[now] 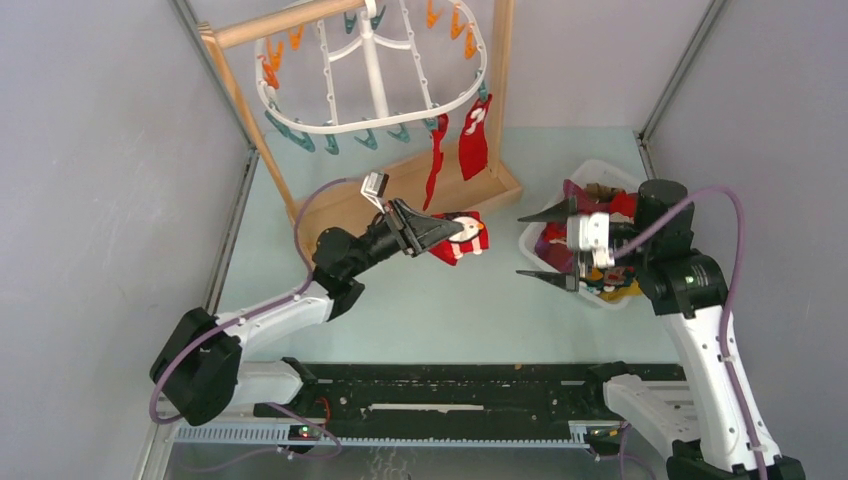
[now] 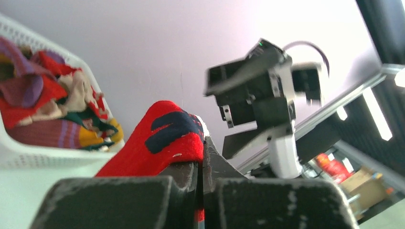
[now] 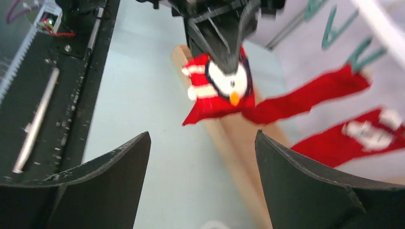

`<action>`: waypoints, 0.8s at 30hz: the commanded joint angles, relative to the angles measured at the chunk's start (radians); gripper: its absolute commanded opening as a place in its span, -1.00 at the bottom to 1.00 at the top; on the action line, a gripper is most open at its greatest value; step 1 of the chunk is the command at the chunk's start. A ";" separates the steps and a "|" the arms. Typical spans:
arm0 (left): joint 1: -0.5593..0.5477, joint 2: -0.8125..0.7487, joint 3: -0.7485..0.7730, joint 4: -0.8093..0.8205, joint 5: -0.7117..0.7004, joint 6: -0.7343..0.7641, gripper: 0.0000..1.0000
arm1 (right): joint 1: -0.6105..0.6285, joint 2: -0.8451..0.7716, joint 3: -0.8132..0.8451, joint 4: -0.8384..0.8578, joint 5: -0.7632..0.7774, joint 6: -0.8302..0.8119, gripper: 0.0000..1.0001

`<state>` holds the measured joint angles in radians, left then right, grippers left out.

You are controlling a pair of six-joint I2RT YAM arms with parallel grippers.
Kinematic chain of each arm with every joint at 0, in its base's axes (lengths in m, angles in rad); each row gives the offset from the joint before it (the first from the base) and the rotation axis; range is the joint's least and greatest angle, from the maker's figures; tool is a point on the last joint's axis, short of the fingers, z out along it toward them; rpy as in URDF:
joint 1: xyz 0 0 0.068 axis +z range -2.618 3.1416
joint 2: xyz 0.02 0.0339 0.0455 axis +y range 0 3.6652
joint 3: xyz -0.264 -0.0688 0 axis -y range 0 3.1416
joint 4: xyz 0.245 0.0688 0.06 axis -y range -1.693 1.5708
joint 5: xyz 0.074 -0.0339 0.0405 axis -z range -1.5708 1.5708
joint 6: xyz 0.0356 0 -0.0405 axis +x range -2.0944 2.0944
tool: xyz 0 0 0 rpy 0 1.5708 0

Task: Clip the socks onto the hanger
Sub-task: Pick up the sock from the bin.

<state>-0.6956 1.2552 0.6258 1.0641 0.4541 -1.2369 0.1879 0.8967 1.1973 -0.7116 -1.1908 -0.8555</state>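
Your left gripper [image 1: 448,229] is closed tight on a red sock [image 1: 462,238], the one with a white penguin face, an orange beak and red-and-white striped bands. You can see in the left wrist view that the two fingers [image 2: 119,200] meet with only a sliver of red cloth pinched between them, and the rest of the sock [image 2: 169,138] stands up past the tips. The left arm reaches out across the middle of the table [image 1: 400,310], so the sock sits just in front of the base of the wooden stand [image 1: 500,190], between that base and the white basket [image 1: 610,170] on the right. Your right gripper [image 1: 520,245] faces the sock with its jaws spread wide and nothing between them; it is near the sock but apart from it. From the right wrist you look between the two dark fingers [image 3: 110,181] straight at the penguin face [image 3: 219,90] hanging from the left gripper [image 3: 219,28]. The basket holds a heap of other socks [image 1: 590,215] in red, purple and yellow, right beside the right gripper. The white hanger [image 1: 372,70] hangs from the stand's top bar, with orange and teal pegs round its rim. Two red socks [image 1: 436,160] are already clipped at its near right edge and dangle down toward the stand's base.
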 commanded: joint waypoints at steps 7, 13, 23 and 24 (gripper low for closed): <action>0.018 -0.034 0.071 -0.291 0.218 -0.410 -1.00 | 0.359 -0.103 -0.167 0.249 0.286 -0.527 0.79; 0.017 -0.034 0.087 -0.293 0.281 -0.469 -0.99 | 0.444 -0.109 -0.218 0.279 0.362 -0.602 0.74; 0.012 -0.047 0.068 -0.289 0.292 -0.472 -1.00 | 0.513 -0.095 -0.260 0.360 0.443 -0.602 0.48; 0.011 -0.047 0.069 -0.289 0.293 -0.470 -0.99 | 0.515 -0.093 -0.260 0.362 0.444 -0.603 0.44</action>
<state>-0.6804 1.2377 0.6518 0.7521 0.7189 -1.6951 0.6849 0.8009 0.9382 -0.4194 -0.7792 -1.4384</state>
